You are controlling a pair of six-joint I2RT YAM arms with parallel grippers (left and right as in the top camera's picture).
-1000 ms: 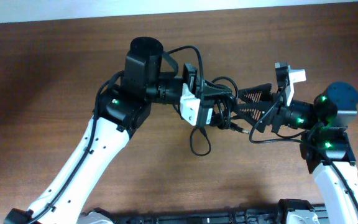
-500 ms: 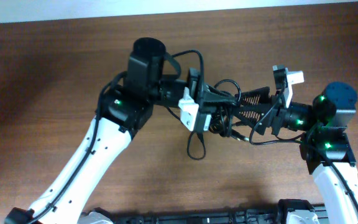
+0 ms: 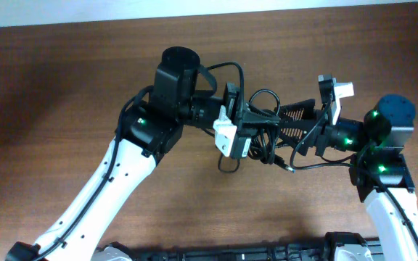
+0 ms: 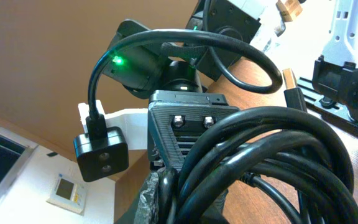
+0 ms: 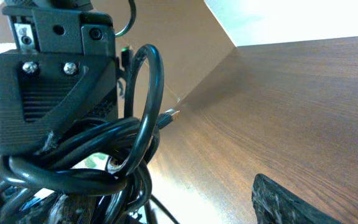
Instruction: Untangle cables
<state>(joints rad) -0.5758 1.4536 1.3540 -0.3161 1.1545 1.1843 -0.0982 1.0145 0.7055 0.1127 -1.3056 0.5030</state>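
Cables (image 3: 265, 142) are thin, glossy black cords wound over one another into a tight knot just right of the overhead frame's centre, lifted off the brown wooden table (image 3: 56, 87). One small loop (image 3: 228, 166) hangs below the knot and another arches above it. How many cords make up the knot cannot be counted. A plug end shows in each view: with a metal tip (image 3: 289, 168) trailing at the knot's lower right, as a slim silvery tip (image 5: 169, 116) in the right wrist view, and as a brass-coloured plug (image 4: 289, 84) at the upper right of the left wrist view. There are two arms. The left gripper (image 3: 261, 127) is clenched on the bundle, which fills the lower right of its wrist view (image 4: 272, 155). The right gripper (image 3: 280, 122) faces it with its fingers spread, released, tips just beside the knot. A small wall panel (image 4: 64, 188) at the lower left is too small to read
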